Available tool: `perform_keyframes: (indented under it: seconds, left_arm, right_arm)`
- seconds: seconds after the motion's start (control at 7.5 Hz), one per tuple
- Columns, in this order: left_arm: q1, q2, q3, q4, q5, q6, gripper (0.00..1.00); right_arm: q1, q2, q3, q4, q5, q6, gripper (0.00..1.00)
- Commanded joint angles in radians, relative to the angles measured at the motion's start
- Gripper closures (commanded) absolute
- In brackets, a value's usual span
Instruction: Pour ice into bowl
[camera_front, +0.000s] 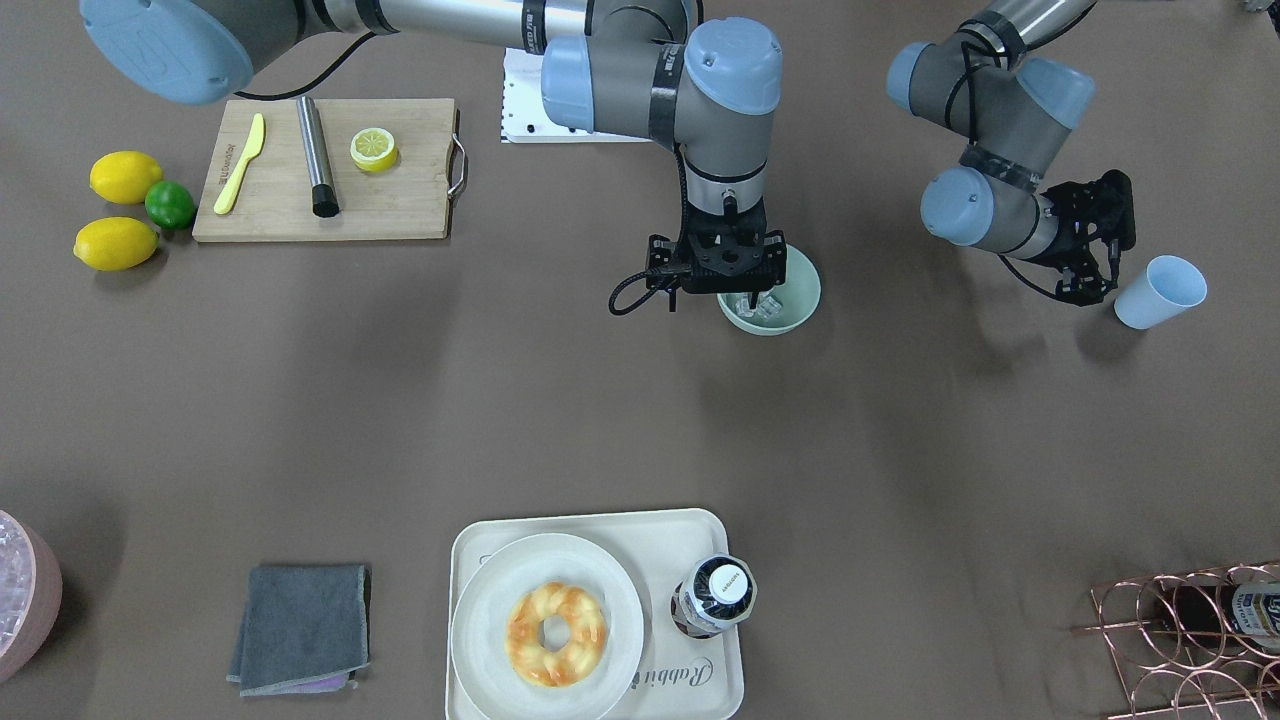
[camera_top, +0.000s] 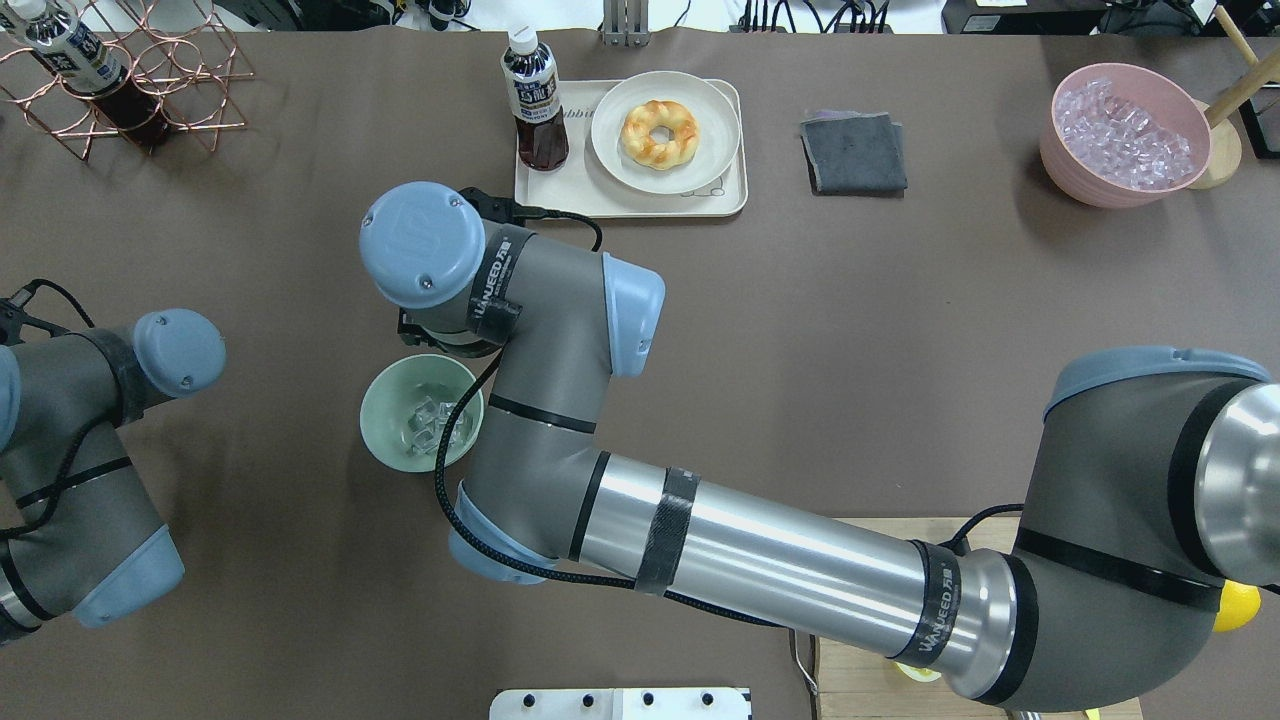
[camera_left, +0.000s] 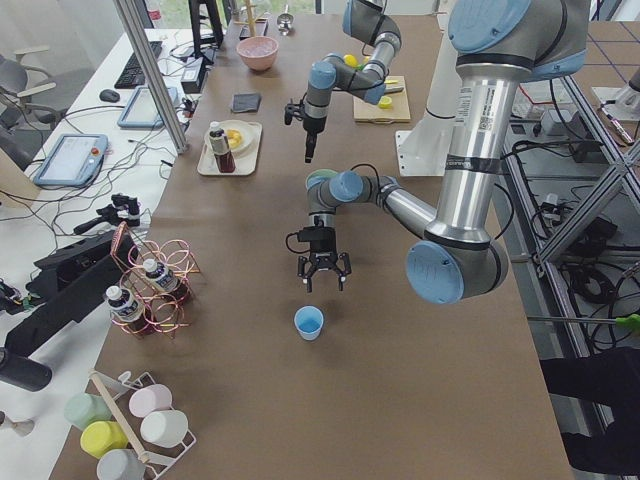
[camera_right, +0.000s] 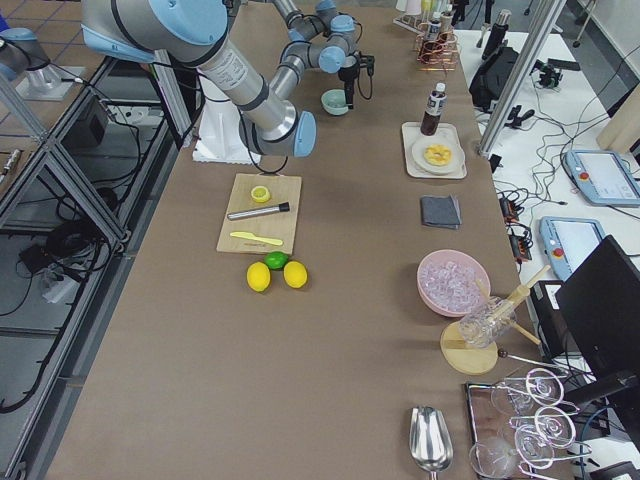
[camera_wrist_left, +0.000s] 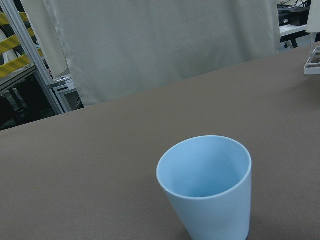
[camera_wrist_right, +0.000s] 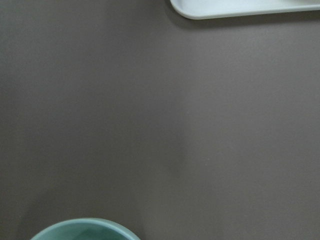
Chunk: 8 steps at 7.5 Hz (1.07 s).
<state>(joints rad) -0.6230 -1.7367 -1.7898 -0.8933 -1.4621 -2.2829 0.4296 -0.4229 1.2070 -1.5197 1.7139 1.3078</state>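
Blue cup (camera_wrist_left: 205, 190) empty, well apart from bowl (camera_top: 380, 400); ice (camera_top: 430, 425) in bowl, pour looks done.
L gripper (camera_left: 323, 287) spread, empty; R gripper (camera_front: 750, 300) over bowl, open, empty; next: retract.

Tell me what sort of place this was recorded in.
Most likely a robotics lab staged as a drinks-prep counter: a long brown-covered table flanked by aluminium frame posts, grey control tablets nearby, plus props like the bamboo cutting board and pink round tub of ice cubes.
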Motion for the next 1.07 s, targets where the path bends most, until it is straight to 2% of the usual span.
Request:
perform_keyframes:
  seconds: [0.0, 0.4, 0.53, 0.67, 0.8, 0.93]
  left_arm:
    - [-0.023, -0.052, -0.164, 0.115, -0.014, 0.098, 0.03]
    - [-0.231, -0.130, -0.172, 0.099, -0.017, 0.436, 0.03]
    - [-0.298, -0.130, -0.174, 0.035, -0.020, 0.556, 0.03]
    - [-0.364, -0.120, -0.155, -0.040, -0.023, 0.648, 0.03]
    - [-0.470, -0.074, -0.133, -0.097, -0.109, 0.822, 0.03]
    - [-0.580, -0.004, -0.138, -0.177, -0.174, 1.018, 0.03]
  right_arm:
    - [-0.055, 0.023, -0.110, 0.111, -0.051, 0.002, 0.01]
    - [-0.100, 0.020, -0.121, 0.128, -0.073, -0.001, 0.02]
    - [-0.109, 0.016, -0.121, 0.127, -0.088, -0.001, 0.05]
    - [-0.114, 0.015, -0.121, 0.128, -0.088, 0.001, 0.32]
    - [-0.114, 0.015, -0.113, 0.127, -0.085, 0.010, 0.82]
    - [-0.107, 0.013, -0.098, 0.128, -0.077, 0.025, 1.00]
